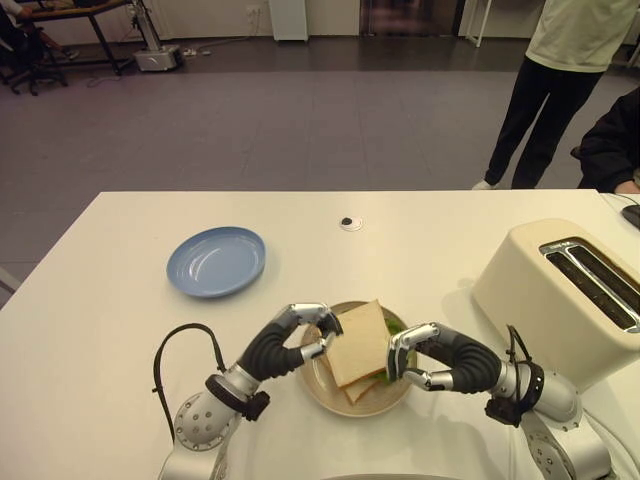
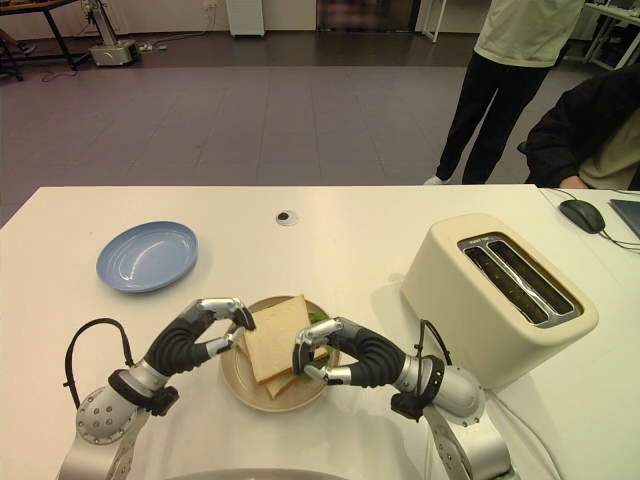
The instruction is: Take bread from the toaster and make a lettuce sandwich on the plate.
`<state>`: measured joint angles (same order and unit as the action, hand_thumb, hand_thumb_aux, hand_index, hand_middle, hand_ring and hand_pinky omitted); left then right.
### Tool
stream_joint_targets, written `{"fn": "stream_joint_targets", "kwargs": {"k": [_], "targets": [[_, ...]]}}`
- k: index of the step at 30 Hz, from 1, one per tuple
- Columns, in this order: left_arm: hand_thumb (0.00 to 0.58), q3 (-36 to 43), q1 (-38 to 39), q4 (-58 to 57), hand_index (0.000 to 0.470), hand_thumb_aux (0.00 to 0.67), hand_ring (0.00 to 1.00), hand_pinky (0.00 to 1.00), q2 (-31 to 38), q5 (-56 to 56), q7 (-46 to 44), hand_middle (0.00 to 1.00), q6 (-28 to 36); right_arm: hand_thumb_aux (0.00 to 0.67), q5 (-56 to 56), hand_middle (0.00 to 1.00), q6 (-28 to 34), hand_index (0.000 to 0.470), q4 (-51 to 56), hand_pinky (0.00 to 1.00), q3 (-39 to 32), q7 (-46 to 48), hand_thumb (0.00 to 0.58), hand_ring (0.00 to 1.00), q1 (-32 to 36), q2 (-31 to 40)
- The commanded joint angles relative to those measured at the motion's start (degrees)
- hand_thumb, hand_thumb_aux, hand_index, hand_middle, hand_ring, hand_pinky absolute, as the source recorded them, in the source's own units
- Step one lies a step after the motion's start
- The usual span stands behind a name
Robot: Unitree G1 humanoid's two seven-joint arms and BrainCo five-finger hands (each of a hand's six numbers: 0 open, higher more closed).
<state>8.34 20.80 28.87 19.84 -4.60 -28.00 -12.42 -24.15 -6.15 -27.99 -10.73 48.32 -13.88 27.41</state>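
On the desk (image 1: 120, 260) the closing step seems under way — the top slice (image 1: 358, 345) lies free of left hand (image 1: 300, 330) and right hand (image 1: 415, 355) over lettuce (image 1: 395, 326) on the plate (image 2: 235, 385); withdrawing the hands is called for.

Logged from my remote feed:
- desk (image 1: 100, 300): smooth matt white top
- blue plate (image 1: 216, 262): glossy, glazed look
- tan plate (image 1: 372, 407): duller sheen
- toaster (image 1: 540, 290): smooth cream casing, satin finish, with slots framed in shiny metal
- bread (image 1: 358, 345): pale, matt, porous
- left hand (image 1: 285, 345) and right hand (image 1: 440, 360): black ribbed rubbery fingers with silvery metal-looking tips
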Motion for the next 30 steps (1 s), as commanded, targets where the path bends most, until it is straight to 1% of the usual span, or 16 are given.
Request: {"fn": "stream_joint_targets", "kwargs": {"k": [1, 4, 6, 8, 11, 15, 20, 22, 25, 30], "targets": [[0.580, 4.95, 3.72, 4.69, 0.470, 0.670, 1.00, 1.00, 7.39, 0.59, -7.47, 1.00, 3.68, 0.670, 1.60, 1.00, 0.35, 0.470, -3.71, 1.00, -1.82, 5.05, 0.580, 1.00, -1.55, 5.27], [0.580, 7.45, 6.43, 8.02, 0.470, 0.670, 1.00, 1.00, 15.77, 5.83, -13.51, 1.00, 6.11, 0.670, 6.30, 1.00, 0.75, 0.470, -6.44, 1.00, -5.25, 11.33, 0.580, 1.00, -4.73, 13.37], [0.580, 8.22, 7.94, 9.09, 0.470, 0.670, 1.00, 1.00, 20.81, 11.95, -15.93, 1.00, 6.46, 0.670, 12.48, 1.00, -1.17, 0.470, -5.67, 1.00, -7.22, 13.62, 0.580, 1.00, -5.88, 17.59], [0.580, 8.73, 8.87, 9.47, 0.470, 0.670, 1.00, 1.00, 24.18, 18.55, -16.90, 1.00, 6.48, 0.670, 20.02, 1.00, -4.00, 0.470, -3.98, 1.00, -8.73, 13.40, 0.580, 1.00, -5.62, 19.56], [0.580, 9.36, 8.81, 9.77, 0.470, 0.670, 1.00, 1.00, 26.89, 31.89, -16.10, 1.00, 6.78, 0.670, 31.63, 1.00, -6.92, 0.470, -2.21, 1.00, -10.13, 8.95, 0.580, 1.00, -3.69, 19.33], [0.580, 10.88, 7.63, 8.50, 0.470, 0.670, 1.00, 1.00, 26.15, 41.79, -15.09, 1.00, 6.85, 0.670, 42.25, 1.00, -7.74, 0.470, -0.97, 1.00, -11.27, 2.03, 0.580, 1.00, -1.11, 15.68], [0.580, 12.75, 2.83, 3.36, 0.470, 0.670, 1.00, 1.00, 23.57, 47.58, -12.60, 1.00, 6.05, 0.670, 54.14, 1.00, -8.01, 0.470, 3.91, 1.00, -15.57, -6.03, 0.580, 1.00, 2.18, 9.43], [0.580, 13.05, 1.30, 2.17, 0.470, 0.670, 1.00, 1.00, 22.90, 48.25, -11.98, 1.00, 5.73, 0.670, 56.56, 1.00, -7.39, 0.470, 4.88, 1.00, -16.36, -7.89, 0.580, 1.00, 3.21, 7.62], [0.580, 13.24, -1.69, -0.80, 0.470, 0.670, 1.00, 1.00, 22.32, 49.42, -10.84, 1.00, 5.17, 0.670, 58.39, 1.00, -7.18, 0.470, 6.18, 1.00, -17.16, -8.90, 0.580, 1.00, 4.09, 6.83], [0.580, 14.53, -10.35, -9.70, 0.470, 0.670, 1.00, 1.00, 21.47, 51.42, -9.05, 1.00, 2.91, 0.670, 61.80, 1.00, -6.08, 0.470, 9.61, 1.00, -16.82, -12.80, 0.580, 1.00, 7.43, 4.41]]}}
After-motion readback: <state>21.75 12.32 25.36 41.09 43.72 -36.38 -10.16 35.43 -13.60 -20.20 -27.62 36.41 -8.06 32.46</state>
